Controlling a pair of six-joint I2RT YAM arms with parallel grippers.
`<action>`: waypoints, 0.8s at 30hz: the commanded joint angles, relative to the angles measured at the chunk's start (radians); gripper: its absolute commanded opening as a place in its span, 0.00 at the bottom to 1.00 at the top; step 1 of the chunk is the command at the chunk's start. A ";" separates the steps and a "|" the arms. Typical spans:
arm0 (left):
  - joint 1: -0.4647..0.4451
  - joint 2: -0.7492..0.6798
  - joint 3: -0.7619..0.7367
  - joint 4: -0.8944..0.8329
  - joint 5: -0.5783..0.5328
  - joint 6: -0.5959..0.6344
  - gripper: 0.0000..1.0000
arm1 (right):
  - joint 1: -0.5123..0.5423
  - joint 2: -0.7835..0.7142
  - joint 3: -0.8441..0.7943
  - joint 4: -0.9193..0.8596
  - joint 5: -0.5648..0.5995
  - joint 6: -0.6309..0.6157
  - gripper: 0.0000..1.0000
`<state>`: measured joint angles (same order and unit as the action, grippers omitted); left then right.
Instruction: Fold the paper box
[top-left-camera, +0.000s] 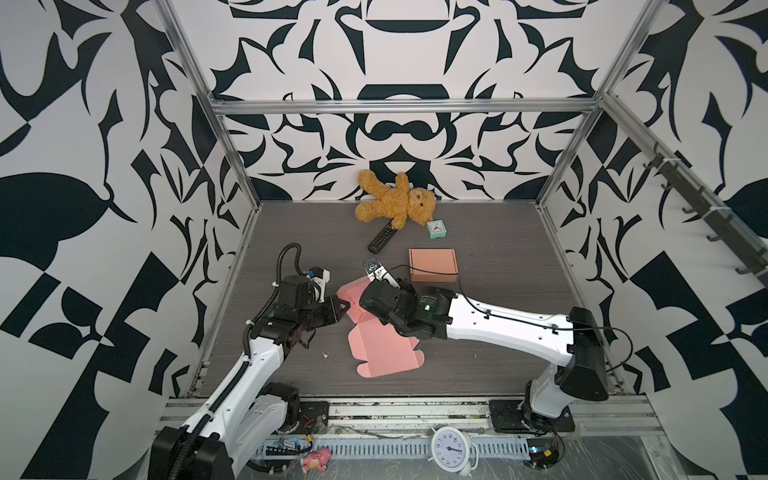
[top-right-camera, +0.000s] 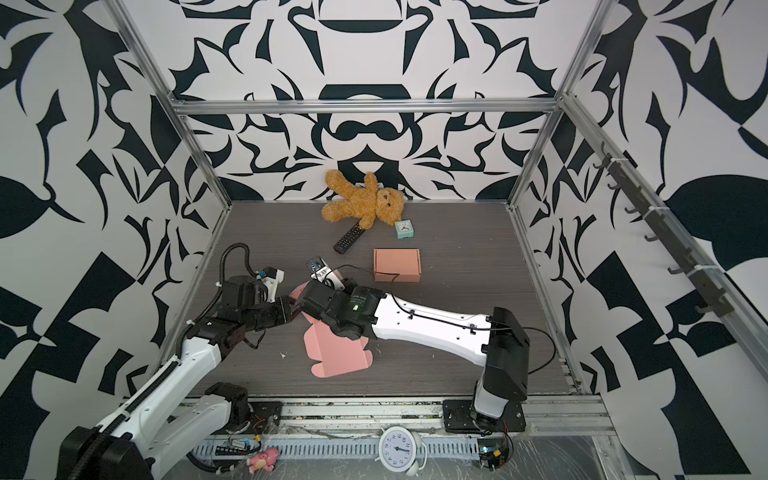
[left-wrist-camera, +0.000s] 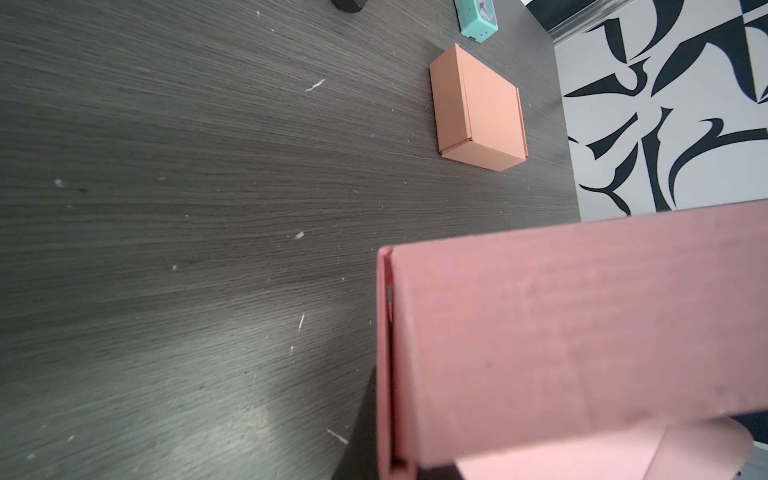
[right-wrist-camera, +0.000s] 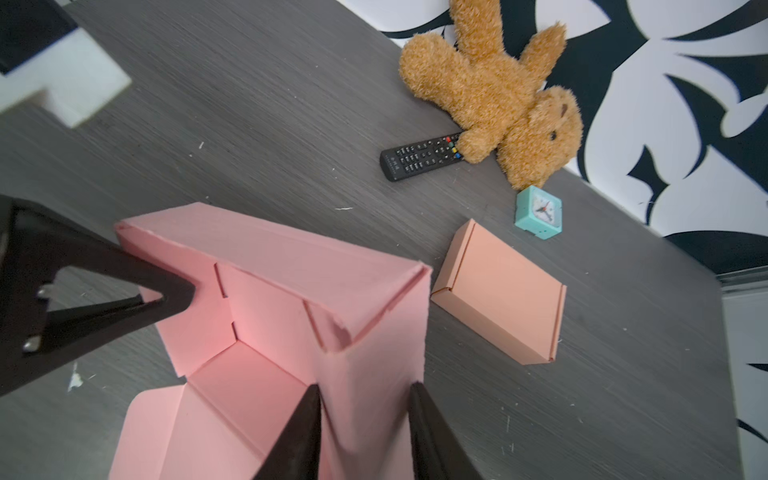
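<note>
Grey table (top-left-camera: 498, 249), pink box (right-wrist-camera: 266, 291) wall btwn R jaws, L jaws opposite.

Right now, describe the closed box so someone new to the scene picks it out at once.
Start at the teddy against the back wall of the grey table; a mint clock sits by its head. Just in front of the clock, toward the arms, lies the orange box. It is shut and flat-topped, unlike the pink box, which lies open and half-folded.
</note>
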<state>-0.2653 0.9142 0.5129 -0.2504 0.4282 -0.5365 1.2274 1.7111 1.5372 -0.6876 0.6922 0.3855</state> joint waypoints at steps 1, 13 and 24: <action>-0.024 -0.007 -0.021 0.076 0.038 -0.054 0.02 | 0.022 0.060 0.096 -0.121 0.135 0.015 0.34; -0.087 -0.029 -0.020 0.103 -0.005 -0.105 0.02 | 0.053 0.173 0.197 -0.265 0.272 0.069 0.33; -0.102 -0.009 -0.001 0.137 0.001 -0.129 0.02 | 0.053 0.258 0.285 -0.395 0.350 0.119 0.16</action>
<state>-0.3489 0.9112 0.4835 -0.1955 0.3786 -0.6590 1.2705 1.9442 1.7664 -1.0222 1.0203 0.4549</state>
